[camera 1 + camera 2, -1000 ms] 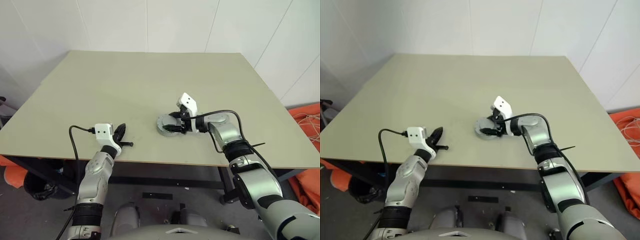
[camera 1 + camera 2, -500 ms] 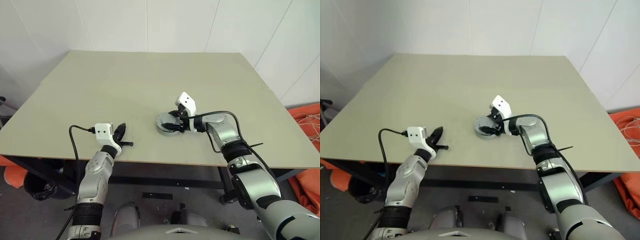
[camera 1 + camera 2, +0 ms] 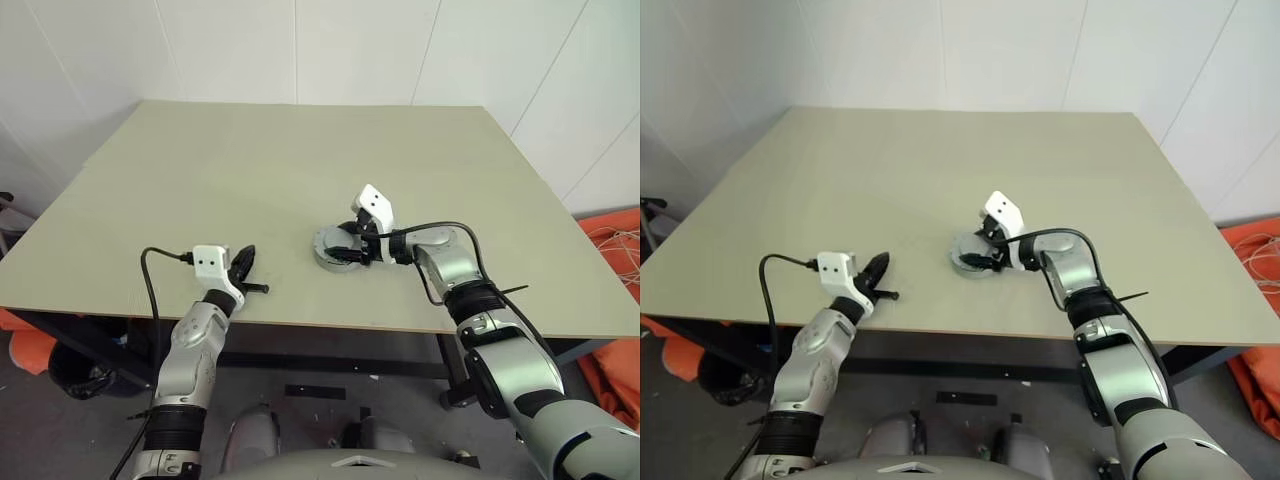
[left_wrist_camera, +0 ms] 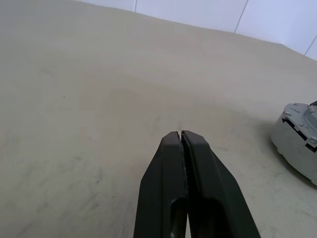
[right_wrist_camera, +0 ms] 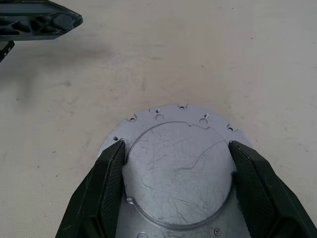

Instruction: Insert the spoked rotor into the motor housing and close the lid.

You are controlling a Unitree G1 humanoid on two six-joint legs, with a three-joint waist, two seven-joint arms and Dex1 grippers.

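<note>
Lid-closing looks to be the step in hand. The right pincer [image 5: 174, 191] straddles a round, scratched silver metal lid [image 5: 178, 171] with small notches and holes around its flange, one black finger [image 5: 101, 193] against each side of the raised centre disc, jaws spread wide around it. From the head views this lid appears to sit on top of the round grey metal motor housing [image 3: 333, 250], which rests on the pale beige table [image 3: 300, 180] a little in from the near edge, roughly in the middle of its width. No copper windings and no spoked rotor can be seen, so my judgement is that the rotor is already inside and covered; the frames cannot confirm that.

Whether the lid is fully seated cannot be told from here. The next move probably calls for pressing or turning the lid squarely home while keeping the flange level with the housing rim, then letting go without dragging it sideways.

Over at the robot's left, the left pincer [image 4: 182, 136] is clenched on nothing, fingers pressed together, hovering low over the table near its front edge and well apart from the housing, whose pale wall shows at the edge of the left wrist view. Its black tip also shows in the corner of the right wrist view. Nothing else lies on the table, and nothing stands between either pincer and the housing.
</note>
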